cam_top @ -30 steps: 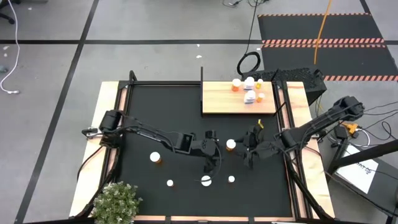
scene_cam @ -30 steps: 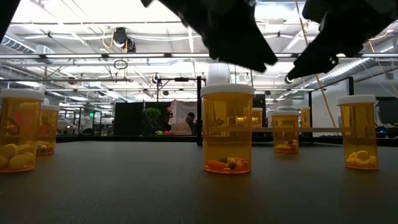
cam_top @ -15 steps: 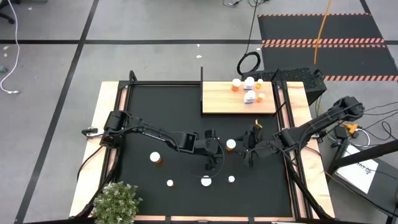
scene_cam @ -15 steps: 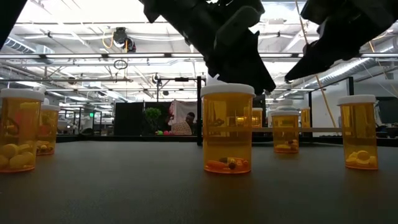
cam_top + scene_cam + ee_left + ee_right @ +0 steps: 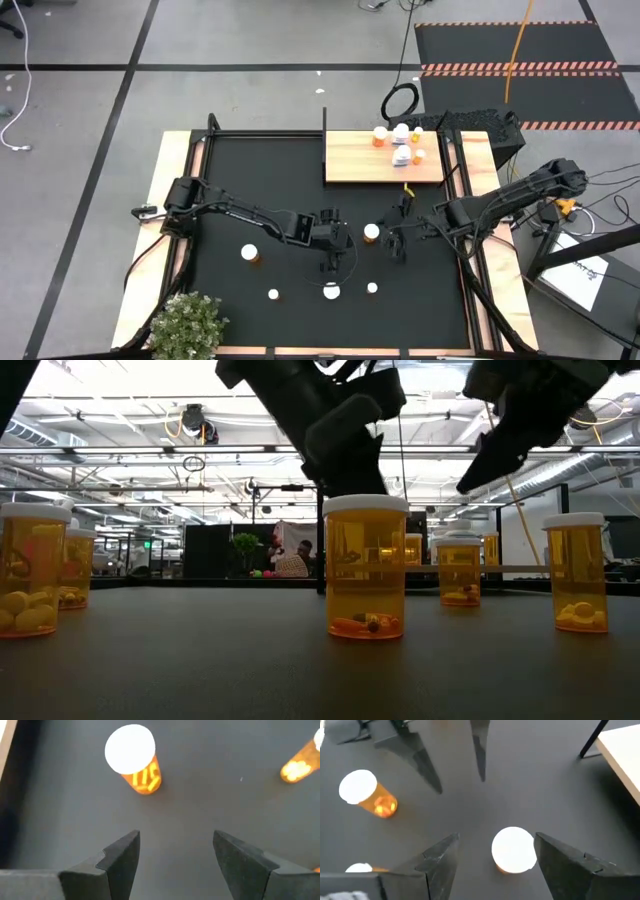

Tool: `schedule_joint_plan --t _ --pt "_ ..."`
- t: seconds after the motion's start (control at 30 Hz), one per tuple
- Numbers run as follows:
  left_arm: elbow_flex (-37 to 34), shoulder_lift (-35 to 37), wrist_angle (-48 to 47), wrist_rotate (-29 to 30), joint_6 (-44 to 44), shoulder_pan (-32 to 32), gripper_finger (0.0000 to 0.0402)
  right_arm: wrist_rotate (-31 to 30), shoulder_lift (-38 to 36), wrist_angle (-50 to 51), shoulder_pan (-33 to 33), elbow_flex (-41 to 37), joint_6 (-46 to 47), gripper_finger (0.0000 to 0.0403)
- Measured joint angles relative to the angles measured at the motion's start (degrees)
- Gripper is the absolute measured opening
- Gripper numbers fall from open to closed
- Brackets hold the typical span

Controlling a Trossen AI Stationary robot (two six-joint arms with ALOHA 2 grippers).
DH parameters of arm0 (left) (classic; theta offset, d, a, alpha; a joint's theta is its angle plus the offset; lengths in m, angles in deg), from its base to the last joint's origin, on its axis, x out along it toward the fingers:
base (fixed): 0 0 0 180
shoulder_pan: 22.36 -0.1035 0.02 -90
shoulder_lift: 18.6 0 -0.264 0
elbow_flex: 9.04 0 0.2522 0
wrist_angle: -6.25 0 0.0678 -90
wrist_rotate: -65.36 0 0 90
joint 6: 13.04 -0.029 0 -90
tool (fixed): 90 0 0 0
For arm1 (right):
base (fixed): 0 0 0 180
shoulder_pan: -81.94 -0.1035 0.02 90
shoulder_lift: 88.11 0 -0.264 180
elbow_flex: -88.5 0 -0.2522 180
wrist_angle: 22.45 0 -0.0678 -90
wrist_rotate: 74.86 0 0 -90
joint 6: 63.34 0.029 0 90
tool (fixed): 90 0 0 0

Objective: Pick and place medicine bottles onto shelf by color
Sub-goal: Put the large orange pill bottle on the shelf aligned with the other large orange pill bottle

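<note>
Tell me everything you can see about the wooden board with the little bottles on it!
The shelf is a flat, light-wood rectangle with a pale grain, lying at the far right part of the black mat. A thin dark upright post stands at its left edge. A small cluster of medicine bottles stands near its far right corner, some orange with white caps, some all white. The rest of its top is bare wood. Neither arm touches it; both hover over the mat nearer the front.

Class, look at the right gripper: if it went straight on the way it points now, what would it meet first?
Probably the orange bottle with the white cap, between the open right gripper's fingers; depth is uncertain.
</note>
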Motion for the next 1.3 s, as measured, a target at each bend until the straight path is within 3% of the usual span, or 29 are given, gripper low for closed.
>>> schedule_joint_plan --t 0.2,0.37,0.5,0.67,0.9,1.3 --pt "-3.69 1.07 0.48 5.62 1.98 0.01 0.025 6.11 4.27 17.32 3.97 11.18 -4.66 0.0252" --pt "-14.29 6.06 14.88 5.57 3.32 -0.36 0.025 10.72 9.25 23.54 5.79 17.63 -11.69 0.0252" --pt "-21.29 10.75 25.87 5.62 2.05 -0.44 0.025 10.72 13.55 24.27 6.59 20.33 -18.16 0.0257" --pt "-27.51 13.64 36.57 5.49 0.04 -0.4 0.025 11.33 19.27 25.2 8.91 23.79 -20.7 0.0297" --pt "-31.03 14.01 39.34 5.57 -0.29 -0.47 0.025 19.32 26.63 28.04 12.95 26.92 -19.94 0.0353" --pt "-34.25 14.01 44.5 5.74 -0.09 -0.47 0.025 19.66 32.99 31.0 14.76 29.18 -20.01 0.0357"
